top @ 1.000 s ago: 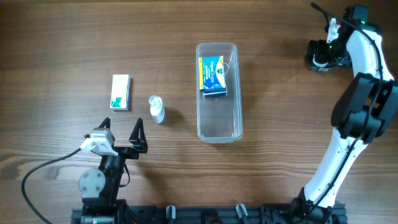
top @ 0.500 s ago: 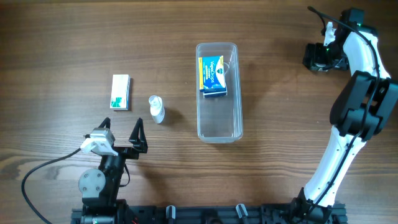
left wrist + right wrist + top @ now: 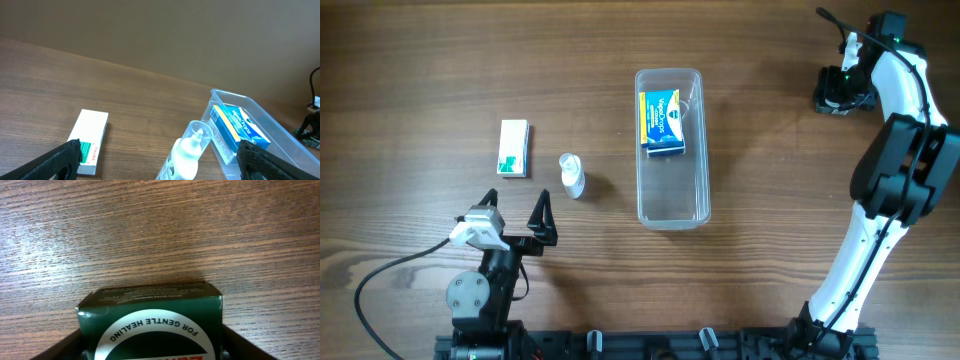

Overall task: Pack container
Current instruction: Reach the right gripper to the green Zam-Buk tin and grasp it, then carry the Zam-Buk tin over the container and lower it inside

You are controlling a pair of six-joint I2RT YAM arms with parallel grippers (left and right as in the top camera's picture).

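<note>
My left gripper (image 3: 516, 212) stands spread wide at lower left. Mid-frame, the container (image 3: 671, 205) holds one blue-and-yellow box (image 3: 661, 122) in its upper half, marked, I think, "VapoDrops". Upper right, my right gripper (image 3: 837, 90) is closing on a green box (image 3: 150, 305) reading "FOR GENTLE HEALING".

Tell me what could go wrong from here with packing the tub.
The right hand is closing on the dark green box well away from the container; it could slip on the carry.
The blue and yellow box occupies the container's far part, so the green one may land on it or the rim.
The small white bottle appears to stand ahead of the open left hand; a finger could tip it.
</note>
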